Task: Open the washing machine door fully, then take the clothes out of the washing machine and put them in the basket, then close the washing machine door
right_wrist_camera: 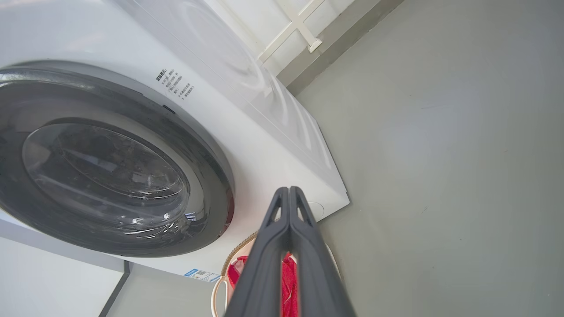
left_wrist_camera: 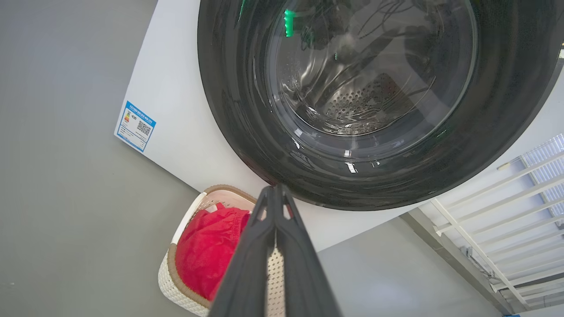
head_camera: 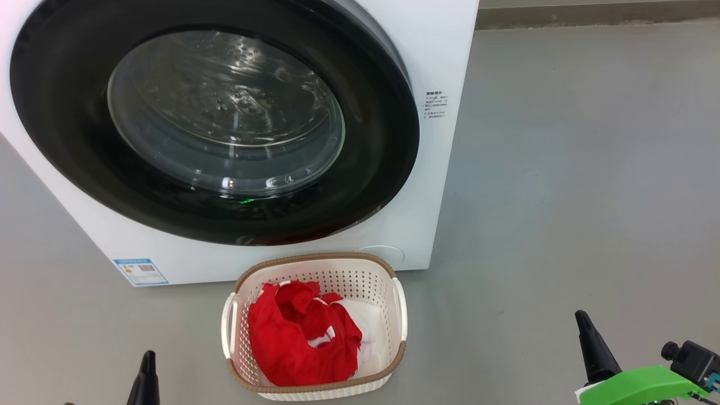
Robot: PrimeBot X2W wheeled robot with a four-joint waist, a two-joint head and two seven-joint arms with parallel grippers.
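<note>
- Head view: the washing machine door (head_camera: 225, 112) is closed, the washing machine (head_camera: 439, 56) cropped on top; clothes (head_camera: 298, 343) lie in the basket (head_camera: 315, 260) before it; left gripper (head_camera: 147, 377) and right gripper (head_camera: 588, 343) are just dark tips.
- Left wrist view: fingers (left_wrist_camera: 246, 264) pressed together, empty, covering part of the basket.
- Right wrist view: fingers (right_wrist_camera: 264, 264) clenched, empty, hiding most of the clothes.
</note>
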